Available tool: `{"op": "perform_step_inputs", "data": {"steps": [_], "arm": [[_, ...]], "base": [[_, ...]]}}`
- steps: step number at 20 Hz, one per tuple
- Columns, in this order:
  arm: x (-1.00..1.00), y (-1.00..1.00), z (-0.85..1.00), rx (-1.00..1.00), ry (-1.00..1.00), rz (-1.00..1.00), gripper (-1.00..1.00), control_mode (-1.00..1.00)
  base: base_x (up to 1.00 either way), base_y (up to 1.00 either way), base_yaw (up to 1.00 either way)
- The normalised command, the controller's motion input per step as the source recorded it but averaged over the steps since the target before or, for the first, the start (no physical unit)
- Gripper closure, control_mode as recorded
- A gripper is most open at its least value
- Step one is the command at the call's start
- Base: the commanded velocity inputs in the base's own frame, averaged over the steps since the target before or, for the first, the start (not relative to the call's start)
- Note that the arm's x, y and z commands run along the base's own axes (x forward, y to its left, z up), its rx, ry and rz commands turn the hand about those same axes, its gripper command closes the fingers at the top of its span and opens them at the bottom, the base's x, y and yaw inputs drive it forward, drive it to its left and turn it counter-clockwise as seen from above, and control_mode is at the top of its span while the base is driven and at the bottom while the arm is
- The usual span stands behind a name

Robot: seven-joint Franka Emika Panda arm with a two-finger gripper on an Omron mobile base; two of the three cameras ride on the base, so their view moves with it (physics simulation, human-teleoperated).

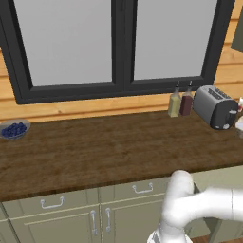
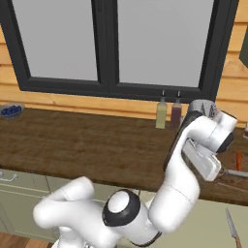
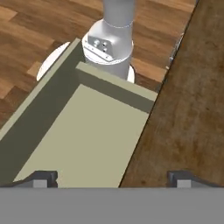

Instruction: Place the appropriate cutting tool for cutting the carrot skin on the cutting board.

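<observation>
Hung above the open drawer (image 3: 87,131) with gripper (image 3: 113,178) fingers spread wide, holding nothing. Lay flat near the drawer's right edge: the thin cutting tool (image 2: 232,227). Could have slipped out or bumped the drawer wall if grabbed crooked

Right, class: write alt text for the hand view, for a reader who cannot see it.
Looking down past two wide-open gripper fingertips into an open, pale olive drawer beside a dark wooden counter. Beyond the drawer stands the robot's white base on a wooden floor.
</observation>
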Motion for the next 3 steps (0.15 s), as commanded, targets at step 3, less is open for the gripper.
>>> {"op": "perform_step_inputs", "data": {"steps": [3], "arm": [[-0.63,0.98,0.06,-0.05,-0.24,0.12,-1.0,-1.0]], "base": [[0.0,0.0,0.0]]}}
